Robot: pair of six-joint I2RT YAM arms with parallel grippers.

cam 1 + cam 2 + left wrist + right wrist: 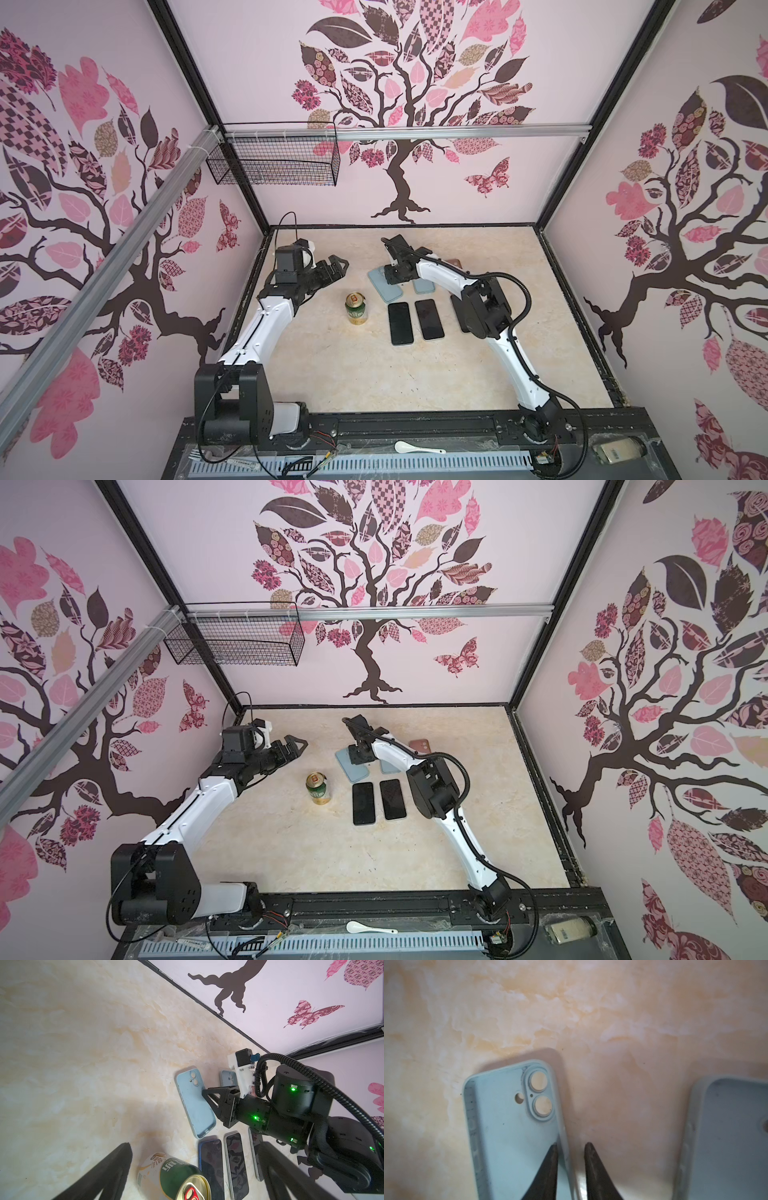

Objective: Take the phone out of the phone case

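Note:
An empty light-blue phone case (508, 1136) lies inside-up on the table, seen in both top views (384, 286) (353, 769) and in the left wrist view (194, 1103). My right gripper (570, 1144) points down at it, one finger inside the case and one outside, straddling its side wall. The tips stand narrowly apart, with table showing between wall and outer finger. Two dark phones (400, 323) (429, 319) lie screen-up nearer the front. My left gripper (338, 264) hovers wide open to the left, holding nothing.
A green and gold can (356, 309) stands left of the phones. A second pale blue case (733, 1136) lies beside the first one. A third phone (255, 1153) lies partly under the right arm. A pinkish case (419, 746) sits further back.

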